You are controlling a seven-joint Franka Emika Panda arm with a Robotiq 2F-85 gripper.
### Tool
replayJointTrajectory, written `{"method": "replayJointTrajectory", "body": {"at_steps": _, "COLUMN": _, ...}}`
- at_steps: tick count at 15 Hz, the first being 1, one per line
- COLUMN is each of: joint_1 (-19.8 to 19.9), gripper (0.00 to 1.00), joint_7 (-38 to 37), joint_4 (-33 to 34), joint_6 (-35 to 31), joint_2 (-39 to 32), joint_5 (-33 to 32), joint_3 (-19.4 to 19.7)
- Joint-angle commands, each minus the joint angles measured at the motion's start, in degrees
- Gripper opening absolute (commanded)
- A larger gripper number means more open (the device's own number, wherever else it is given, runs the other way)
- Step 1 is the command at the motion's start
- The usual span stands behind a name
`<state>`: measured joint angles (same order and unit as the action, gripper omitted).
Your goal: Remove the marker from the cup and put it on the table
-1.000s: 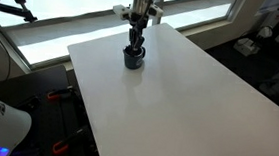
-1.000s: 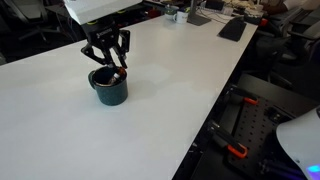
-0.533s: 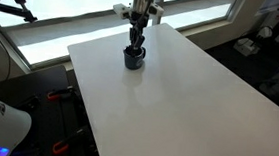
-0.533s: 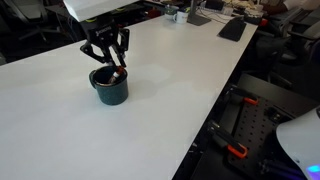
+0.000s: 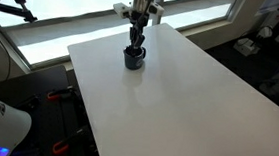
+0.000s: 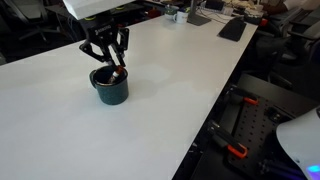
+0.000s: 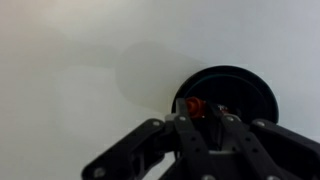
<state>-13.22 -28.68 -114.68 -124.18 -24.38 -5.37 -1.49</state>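
Observation:
The dark cup stands near the far end of the white table; it also shows in an exterior view and in the wrist view. The reddish marker stands in the cup, its red end showing in the wrist view. My gripper hangs straight over the cup, its fingertips down at the rim, and is shut on the marker's upper end. It also shows in an exterior view and in the wrist view. The marker's lower part is hidden inside the cup.
A dark flat object and small items lie at the table's far end. The table edge drops to the floor with equipment below. A window sill runs behind the table.

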Motion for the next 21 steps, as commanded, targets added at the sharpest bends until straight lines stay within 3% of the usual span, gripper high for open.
{"method": "replayJointTrajectory", "body": {"at_steps": 1, "joint_1": 0.4, "gripper": 0.06, "joint_7": 0.4, "joint_4": -0.9, "joint_6": -0.2, "joint_2": 1.8, "joint_5": 1.3, "joint_3": -0.3}}
{"method": "replayJointTrajectory", "body": {"at_steps": 13, "joint_1": 1.7, "gripper": 0.06, "joint_7": 3.5, "joint_4": -0.1, "joint_6": -5.0, "joint_2": 8.9, "joint_5": 8.7, "joint_3": -2.5}}
{"method": "replayJointTrajectory", "body": {"at_steps": 16, "joint_1": 1.5, "gripper": 0.06, "joint_7": 3.8, "joint_4": -0.1, "joint_6": -4.5, "joint_2": 9.3, "joint_5": 8.0, "joint_3": -2.6}}
{"method": "replayJointTrajectory", "body": {"at_steps": 17, "joint_1": 1.1, "gripper": 0.48, "joint_7": 2.6, "joint_4": -0.2, "joint_6": -4.2, "joint_2": 9.2, "joint_5": 6.3, "joint_3": -2.1}}
{"method": "replayJointTrajectory", "body": {"at_steps": 18, "joint_1": 1.1, "gripper": 0.5, "joint_7": 3.2, "joint_4": -0.5, "joint_6": -4.4, "joint_2": 9.0, "joint_5": 5.9, "joint_3": -2.2}}
{"method": "replayJointTrajectory", "body": {"at_steps": 21, "joint_1": 0.9, "gripper": 0.71, "joint_7": 1.9, "joint_4": -0.6, "joint_6": -3.7, "joint_2": 7.8, "joint_5": 4.2, "joint_3": -1.7}}
